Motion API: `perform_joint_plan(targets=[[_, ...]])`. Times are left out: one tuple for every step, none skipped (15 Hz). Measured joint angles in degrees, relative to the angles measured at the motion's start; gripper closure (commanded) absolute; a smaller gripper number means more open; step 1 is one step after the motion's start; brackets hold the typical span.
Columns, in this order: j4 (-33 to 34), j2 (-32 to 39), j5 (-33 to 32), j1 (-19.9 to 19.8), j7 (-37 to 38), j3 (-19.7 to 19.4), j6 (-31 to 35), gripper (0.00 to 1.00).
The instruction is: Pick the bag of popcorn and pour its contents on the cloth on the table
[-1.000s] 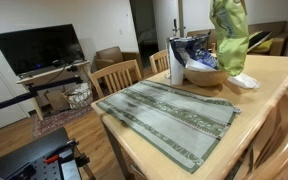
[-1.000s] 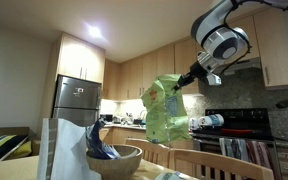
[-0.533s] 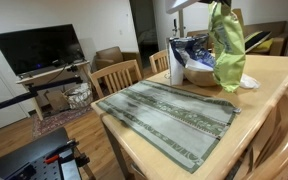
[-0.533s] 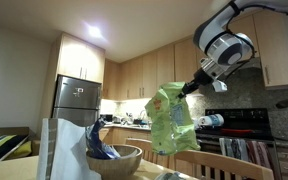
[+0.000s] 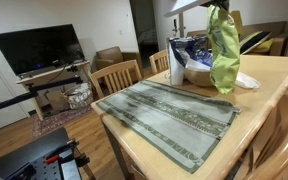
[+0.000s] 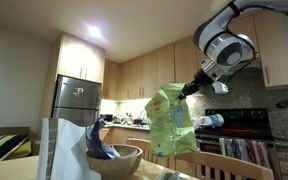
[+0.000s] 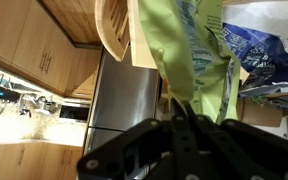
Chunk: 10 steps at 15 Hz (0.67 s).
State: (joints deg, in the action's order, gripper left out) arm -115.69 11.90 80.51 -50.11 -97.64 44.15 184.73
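My pincer (image 6: 190, 88), clamped shut on the top edge of the bag of popcorn (image 6: 169, 122); I should carry it left, over the middle of the cloth (image 5: 169, 115), before tipping.

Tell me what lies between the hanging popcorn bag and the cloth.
Nothing: in an exterior view the bag of popcorn hangs by the far end of the cloth, only air between them.

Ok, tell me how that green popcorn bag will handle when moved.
Likely floppy: the bag of popcorn hangs creased and limp below the pincer. Probably light for its size: a pinch at one edge carries it. It may swing.
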Motion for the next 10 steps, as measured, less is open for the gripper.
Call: perform_joint_plan(targets=[[0.00, 0.14, 0.35, -0.02, -0.34, 0.00, 0.01, 1.00], [0.01, 0.32, 0.70, -0.06, -1.10, 0.00, 0.05, 1.00], [0.07, 0.53, 1.08, -0.10, -2.01, 0.00, 0.14, 1.00], [0.19, 0.74, 1.55, -0.14, -2.79, 0.00, 0.23, 1.00], [0.24, 0.91, 1.91, -0.18, -3.65, 0.00, 0.26, 1.00], [0.22, 1.15, 1.94, -0.19, -4.36, -0.04, 0.38, 1.00], [0.10, 1.46, 1.94, -0.19, -4.84, -0.12, 0.63, 1.00], [-0.31, 1.77, 1.79, -0.19, -5.56, -0.28, 0.79, 1.00], [-0.77, 2.18, 1.69, -0.19, -6.21, -0.41, 1.14, 1.00], [-1.23, 2.65, 1.61, -0.19, -7.00, -0.53, 1.45, 1.00]])
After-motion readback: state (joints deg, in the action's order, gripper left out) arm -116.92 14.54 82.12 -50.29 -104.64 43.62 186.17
